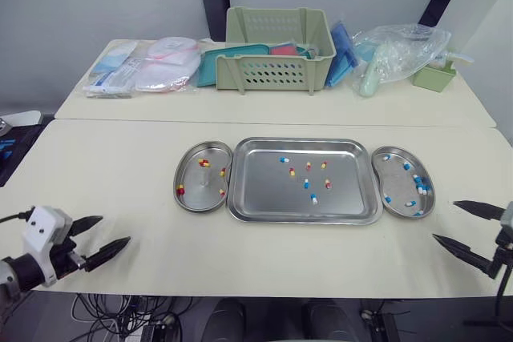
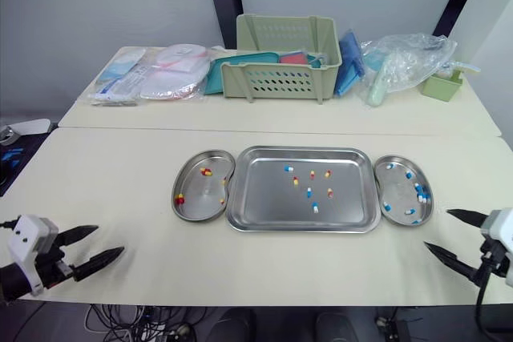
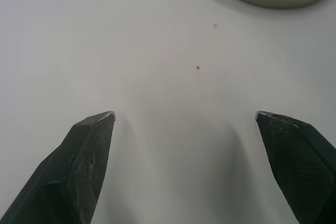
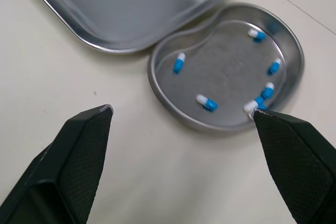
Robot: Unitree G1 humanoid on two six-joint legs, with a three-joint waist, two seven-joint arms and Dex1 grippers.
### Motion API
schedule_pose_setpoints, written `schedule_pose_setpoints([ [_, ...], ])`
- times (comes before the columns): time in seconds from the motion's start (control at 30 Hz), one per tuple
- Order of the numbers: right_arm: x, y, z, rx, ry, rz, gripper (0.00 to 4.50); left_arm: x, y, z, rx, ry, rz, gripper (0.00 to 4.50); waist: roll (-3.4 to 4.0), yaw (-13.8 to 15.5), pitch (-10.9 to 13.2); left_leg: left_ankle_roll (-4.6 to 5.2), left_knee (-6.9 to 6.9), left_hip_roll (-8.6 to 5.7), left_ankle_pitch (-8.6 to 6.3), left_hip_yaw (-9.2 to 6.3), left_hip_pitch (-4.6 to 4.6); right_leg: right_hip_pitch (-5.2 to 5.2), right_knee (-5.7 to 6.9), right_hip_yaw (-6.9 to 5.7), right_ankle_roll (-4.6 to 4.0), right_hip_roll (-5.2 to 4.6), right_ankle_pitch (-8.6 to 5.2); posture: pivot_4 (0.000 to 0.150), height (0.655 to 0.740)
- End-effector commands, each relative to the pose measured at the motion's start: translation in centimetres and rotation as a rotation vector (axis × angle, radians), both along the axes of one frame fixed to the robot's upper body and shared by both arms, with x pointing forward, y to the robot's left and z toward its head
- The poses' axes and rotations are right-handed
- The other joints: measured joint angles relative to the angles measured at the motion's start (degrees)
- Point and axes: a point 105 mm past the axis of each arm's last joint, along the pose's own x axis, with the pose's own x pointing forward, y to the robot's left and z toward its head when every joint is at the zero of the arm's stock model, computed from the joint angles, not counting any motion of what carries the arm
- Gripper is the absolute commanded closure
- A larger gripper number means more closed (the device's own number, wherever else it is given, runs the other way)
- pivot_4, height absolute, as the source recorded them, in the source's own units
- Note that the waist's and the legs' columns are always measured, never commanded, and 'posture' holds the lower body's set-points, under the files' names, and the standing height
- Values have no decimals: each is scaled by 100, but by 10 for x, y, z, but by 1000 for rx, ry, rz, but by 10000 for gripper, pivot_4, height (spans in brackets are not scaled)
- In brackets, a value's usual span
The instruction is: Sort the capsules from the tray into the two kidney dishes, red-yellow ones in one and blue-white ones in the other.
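Well apart, left gripper (image 1: 114, 230) and right gripper (image 1: 444, 220) hover low over the table (image 1: 120, 166), fingers spread, apparently empty.

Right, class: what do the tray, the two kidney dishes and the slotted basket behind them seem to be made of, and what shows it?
Tray, left kidney dish and right kidney dish: likely polished metal, perhaps stainless steel; silvery, with soft reflections and bright rolled rims. Basket: probably moulded plastic, matt pale green, with slots in its walls.
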Motion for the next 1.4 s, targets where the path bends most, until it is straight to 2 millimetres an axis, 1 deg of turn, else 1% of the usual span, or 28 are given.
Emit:
schedule_pose_setpoints([
  [0.03,-9,-11,7,-63,-3,-16,0,0,-6,7,5,-56,-26,462,-1,0,-1,0,0,0,0,-1,0,0,0,-1,0,0,0,1500,7400],
  [0.1,-12,-11,8,-61,-3,-29,0,1,-12,7,-10,-64,-27,462,-2,2,-2,0,0,0,0,0,0,2,0,-1,0,0,0,1500,7400],
  [0.23,-15,-5,6,-52,0,-36,0,3,-19,8,-16,-66,-36,462,-1,1,-3,0,1,0,0,0,0,3,0,0,0,0,0,1500,7400],
  [0.43,-20,8,3,-38,5,-28,0,5,-25,10,-14,-69,-40,462,-1,0,-3,0,0,0,0,0,1,3,-1,0,0,0,0,1500,7400],
  [0.5,-22,15,1,-29,8,-9,0,4,-28,10,-12,-65,-47,462,0,0,-3,0,0,0,0,0,2,3,0,0,0,0,0,1500,7400],
  [0.53,-23,22,0,-20,6,12,0,4,-29,9,-12,-64,-50,462,0,0,-3,0,0,0,0,-1,1,3,0,0,0,0,0,1500,7400],
  [0.63,-24,63,-4,58,-19,110,0,1,-37,7,-24,-67,-60,462,-1,-3,-6,-1,-1,2,0,-2,1,3,0,-1,0,1,0,1500,7400],
  [0.67,-23,72,-4,84,-27,124,0,1,-39,7,-27,-68,-62,462,0,-5,-7,-1,-1,3,0,-1,2,3,0,0,0,1,0,1500,7400],
  [0.73,-20,100,-7,153,-52,161,0,-2,-45,6,-39,-76,-71,462,-2,-5,-9,-1,-1,3,0,-1,2,3,1,0,0,1,0,1500,7400],
  [0.8,-17,121,-11,214,-77,180,0,-5,-51,5,-52,-78,-78,462,-6,-4,-11,-1,-1,4,0,-3,1,3,1,-1,0,2,0,1500,7400],
  [0.9,-8,137,-14,260,-119,173,0,-8,-56,4,-62,-78,-80,462,-9,2,-13,-1,0,2,0,-3,1,3,0,-1,0,0,0,1500,7400],
  [1.07,7,151,-17,298,-184,132,0,-12,-61,7,-67,-90,-86,462,-16,2,-17,-1,0,2,0,-5,2,3,0,-2,0,1,0,1500,7400],
  [1.2,15,152,-22,296,-220,87,0,-11,-68,12,-75,-111,-111,462,-17,3,-18,-1,0,2,0,-4,2,2,0,-2,-1,1,0,1500,7400],
  [1.4,15,152,-29,297,-222,82,0,4,-105,32,-161,-145,-194,462,-18,8,-20,-1,0,2,0,-5,3,3,1,-2,-1,1,0,1500,7400],
])
